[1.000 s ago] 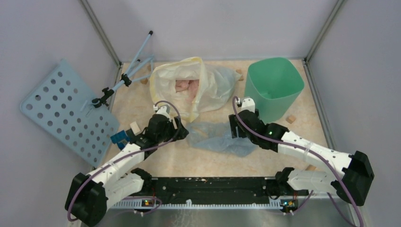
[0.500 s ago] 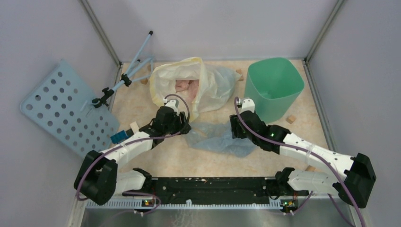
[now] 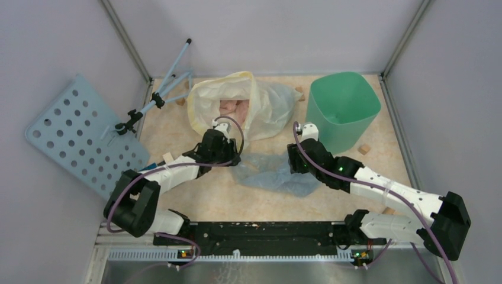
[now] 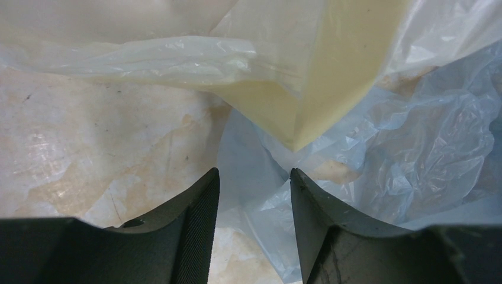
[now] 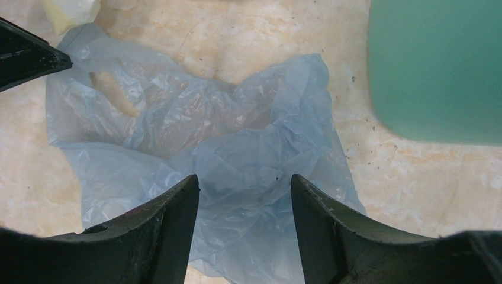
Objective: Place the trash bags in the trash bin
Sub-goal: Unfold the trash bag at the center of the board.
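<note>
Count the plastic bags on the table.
2. The pale-blue bag lies crumpled at centre; the whitish yellow-rimmed bag sits beyond it, left of the bin. Others may hide inside.

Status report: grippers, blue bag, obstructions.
Both open: left gripper at edge of blue bag, right gripper above it. Bag lying on table, outside green bin. Corner of whitish bag overlaps it by left gripper.

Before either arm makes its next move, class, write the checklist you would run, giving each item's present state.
1. Trash bin upright, mouth open: ok.
2. Pale-blue bag on the table between both arms: ok.
3. Left gripper open at the bag's edge: ok.
4. Right gripper open over the bag: ok.
5. Whitish bag clear of the pale-blue bag: not ok, its yellow corner overlaps it.
6. Either gripper touching plastic: cannot tell.
</note>
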`<state>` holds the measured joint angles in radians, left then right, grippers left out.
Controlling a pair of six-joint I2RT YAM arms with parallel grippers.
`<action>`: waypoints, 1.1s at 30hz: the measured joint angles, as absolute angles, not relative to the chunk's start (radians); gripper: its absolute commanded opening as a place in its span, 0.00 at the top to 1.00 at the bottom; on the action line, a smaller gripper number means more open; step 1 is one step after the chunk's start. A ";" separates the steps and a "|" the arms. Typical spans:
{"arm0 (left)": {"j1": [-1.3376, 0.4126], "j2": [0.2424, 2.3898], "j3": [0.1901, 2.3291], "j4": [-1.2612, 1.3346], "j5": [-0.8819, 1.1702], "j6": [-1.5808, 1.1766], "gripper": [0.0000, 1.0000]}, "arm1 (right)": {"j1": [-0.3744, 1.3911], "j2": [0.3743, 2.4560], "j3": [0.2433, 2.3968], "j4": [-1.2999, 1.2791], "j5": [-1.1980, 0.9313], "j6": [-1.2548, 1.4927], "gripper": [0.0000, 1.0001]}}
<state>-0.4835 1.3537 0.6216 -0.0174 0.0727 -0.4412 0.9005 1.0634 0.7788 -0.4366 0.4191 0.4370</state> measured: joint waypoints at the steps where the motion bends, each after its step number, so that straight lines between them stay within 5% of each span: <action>1: -0.484 1.371 0.627 -0.014 0.079 -0.437 0.47 | 0.900 1.063 0.779 -0.437 0.419 0.436 0.42; 6: -0.487 1.399 0.632 -0.009 0.092 -0.413 0.53 | 0.900 1.063 0.779 -0.437 0.420 0.429 0.42; 11: -0.488 1.399 0.634 -0.009 0.077 -0.385 0.99 | 0.900 1.063 0.779 -0.437 0.420 0.427 0.43; 17: -0.490 1.390 0.650 -0.024 0.030 -0.371 1.00 | 0.900 1.063 0.779 -0.437 0.419 0.421 0.41; 24: -0.490 1.186 0.638 -0.058 0.000 -0.372 1.00 | 0.900 1.055 0.780 -0.439 0.416 0.404 0.20; 33: -0.492 0.992 0.643 -0.098 0.132 -0.376 1.00 | 0.915 1.045 0.857 -0.388 0.144 0.245 0.35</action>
<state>-0.4919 0.9924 0.6434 -0.0978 0.1322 -0.3763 0.9150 1.0451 0.8566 -0.3882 0.1444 0.2447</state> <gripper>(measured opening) 0.004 0.669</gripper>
